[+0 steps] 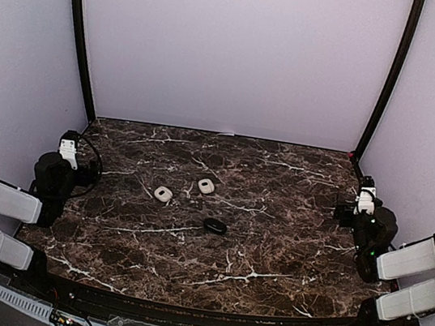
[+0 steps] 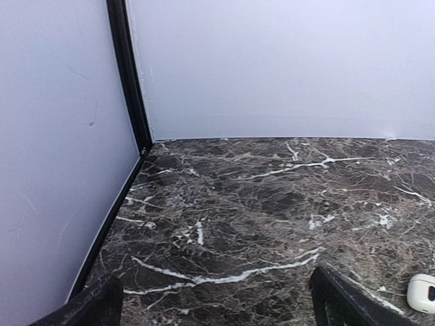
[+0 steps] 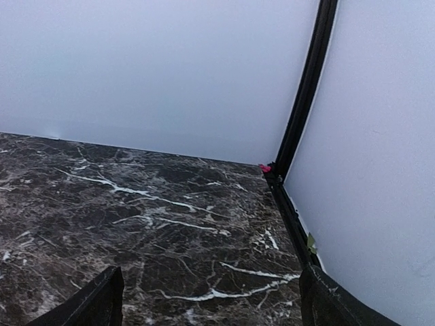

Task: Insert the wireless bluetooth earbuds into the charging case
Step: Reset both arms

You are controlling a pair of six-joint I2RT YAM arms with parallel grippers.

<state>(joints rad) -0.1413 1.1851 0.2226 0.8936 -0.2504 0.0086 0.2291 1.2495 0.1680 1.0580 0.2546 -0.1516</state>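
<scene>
Three small pebble-like charging cases lie mid-table in the top view: a white case (image 1: 163, 194), a second white case (image 1: 206, 186) and a black case (image 1: 214, 226). No earbuds can be made out as separate things at this size. My left gripper (image 1: 69, 146) rests at the table's left side, facing the back left corner, and is open with only marble between its fingers (image 2: 95, 307). One white case (image 2: 421, 292) shows at the right edge of the left wrist view. My right gripper (image 1: 367, 194) sits at the right side, open (image 3: 217, 305) and holding nothing, far from the cases.
The dark marble table (image 1: 269, 253) is enclosed by pale walls with black corner posts (image 2: 129, 81) (image 3: 306, 102). A small pink bit (image 3: 264, 168) sits at the foot of the right post. Both arms stay near the side walls.
</scene>
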